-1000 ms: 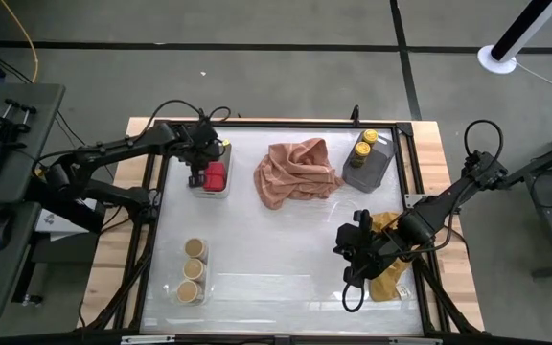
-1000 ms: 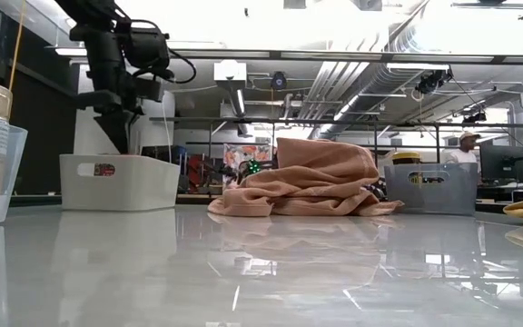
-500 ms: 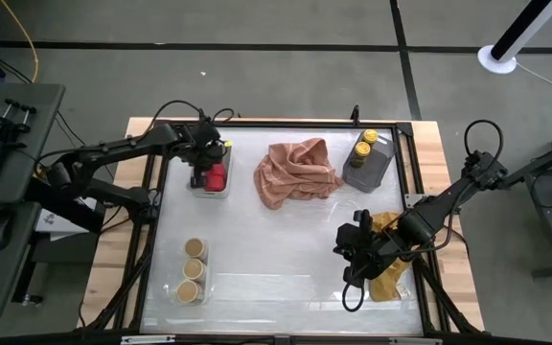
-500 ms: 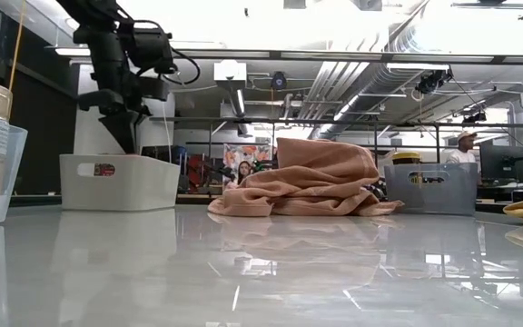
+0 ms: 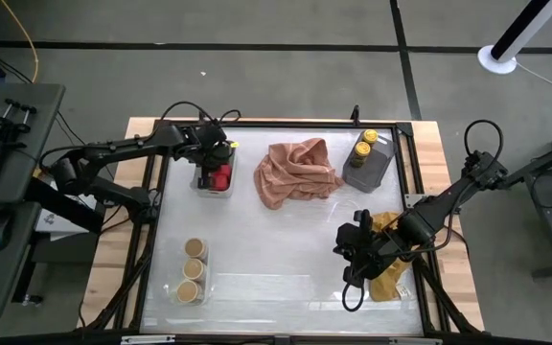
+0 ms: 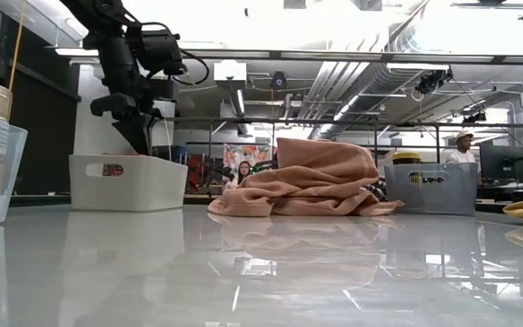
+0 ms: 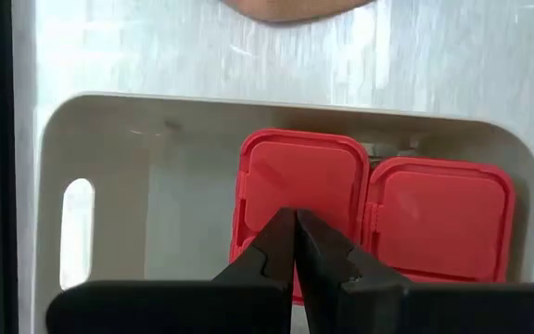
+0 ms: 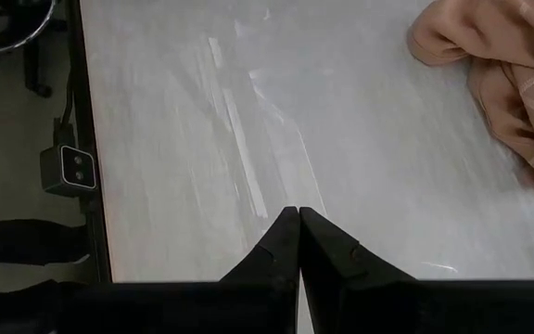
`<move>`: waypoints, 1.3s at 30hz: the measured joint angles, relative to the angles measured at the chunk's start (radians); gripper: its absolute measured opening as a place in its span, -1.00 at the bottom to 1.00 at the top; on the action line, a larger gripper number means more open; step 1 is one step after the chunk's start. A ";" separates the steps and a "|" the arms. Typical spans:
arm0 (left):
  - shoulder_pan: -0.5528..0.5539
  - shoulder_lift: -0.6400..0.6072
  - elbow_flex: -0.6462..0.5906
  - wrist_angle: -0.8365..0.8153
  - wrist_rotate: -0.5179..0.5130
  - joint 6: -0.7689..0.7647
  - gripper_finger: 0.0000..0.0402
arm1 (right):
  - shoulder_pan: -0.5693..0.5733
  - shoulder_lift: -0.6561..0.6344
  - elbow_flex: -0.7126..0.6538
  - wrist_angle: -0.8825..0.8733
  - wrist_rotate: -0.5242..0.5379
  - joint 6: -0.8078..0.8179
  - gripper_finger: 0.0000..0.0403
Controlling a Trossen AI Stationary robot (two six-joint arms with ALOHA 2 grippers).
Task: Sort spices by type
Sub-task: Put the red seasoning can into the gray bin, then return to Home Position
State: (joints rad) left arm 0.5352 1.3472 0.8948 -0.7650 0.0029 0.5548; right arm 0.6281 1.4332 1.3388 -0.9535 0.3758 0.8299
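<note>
1. A glossy white surface [image 5: 276,259] with a dark frame is seen on a wooden top; grey floor with dark lines lies around it.
2. In the low view a room with ceiling pipes, lamps and screens is seen behind the surface, and a person [image 6: 465,145] stands far back at the right.
3. A pink cloth [image 5: 295,172] is heaped near the far middle, and a yellow cloth [image 5: 388,259] lies at the right edge.
4. Two red boxes [image 7: 374,213] are lying side by side, touching, in a white tray [image 5: 214,182] at the far left.
5. Two yellow-lid jars [image 5: 365,144] are kept in a grey tray [image 5: 377,168] at the far right; three tan-lid jars [image 5: 193,268] stand in a row in a clear tray [image 5: 202,287] at the near left.
6. The left gripper [image 7: 295,243] is held over the white tray, above one red box, its jaws pressed together on nothing.
7. The right gripper [image 8: 298,239] is kept above bare surface beside the yellow cloth, jaws also pressed together.
8. Compared with one second ago, the white tray and the left gripper have been shifted a little toward the pink cloth; the right arm, cloths and jars are unchanged.
</note>
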 joint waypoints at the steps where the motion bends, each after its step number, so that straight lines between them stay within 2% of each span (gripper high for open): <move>1: 0.000 0.000 0.000 0.002 0.000 0.000 -1.00 | 0.000 0.000 0.000 0.000 0.000 0.000 -1.00; 11: -0.001 -0.028 -0.002 0.005 -0.037 0.000 -1.00 | 0.000 0.000 0.000 -0.001 0.002 -0.025 -1.00; 17: -0.001 -0.077 -0.002 0.009 -0.040 -0.010 -1.00 | -0.011 0.000 0.010 -0.021 0.059 -0.028 -1.00; 22: -0.002 -0.132 -0.002 0.028 -0.036 -0.136 -1.00 | -0.024 -0.022 0.023 -0.072 0.094 -0.028 -1.00; 25: -0.013 -0.171 -0.002 0.072 0.049 -0.244 -1.00 | -0.026 -0.073 0.023 -0.115 0.147 -0.029 -1.00; 28: -0.052 -0.210 -0.002 0.219 0.181 -0.408 -1.00 | -0.016 -0.155 -0.001 -0.161 0.219 -0.009 -1.00; 30: -0.100 -0.230 -0.002 0.377 0.223 -0.521 -1.00 | -0.005 -0.221 -0.030 -0.184 0.264 0.023 -1.00; 33: -0.213 -0.241 -0.002 0.654 0.221 -0.666 -1.00 | 0.015 -0.334 -0.102 -0.180 0.318 0.081 -1.00; 36: -0.349 -0.238 -0.002 0.881 0.198 -0.734 -1.00 | 0.024 -0.439 -0.194 -0.122 0.335 0.127 -1.00; 39: -0.480 -0.238 -0.001 0.965 0.170 -0.758 -1.00 | 0.022 -0.517 -0.294 -0.012 0.328 0.139 -1.00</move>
State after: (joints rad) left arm 0.0556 1.1092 0.8936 0.2001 0.1724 -0.2028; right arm 0.6501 0.9164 1.0449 -0.9659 0.7042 0.9689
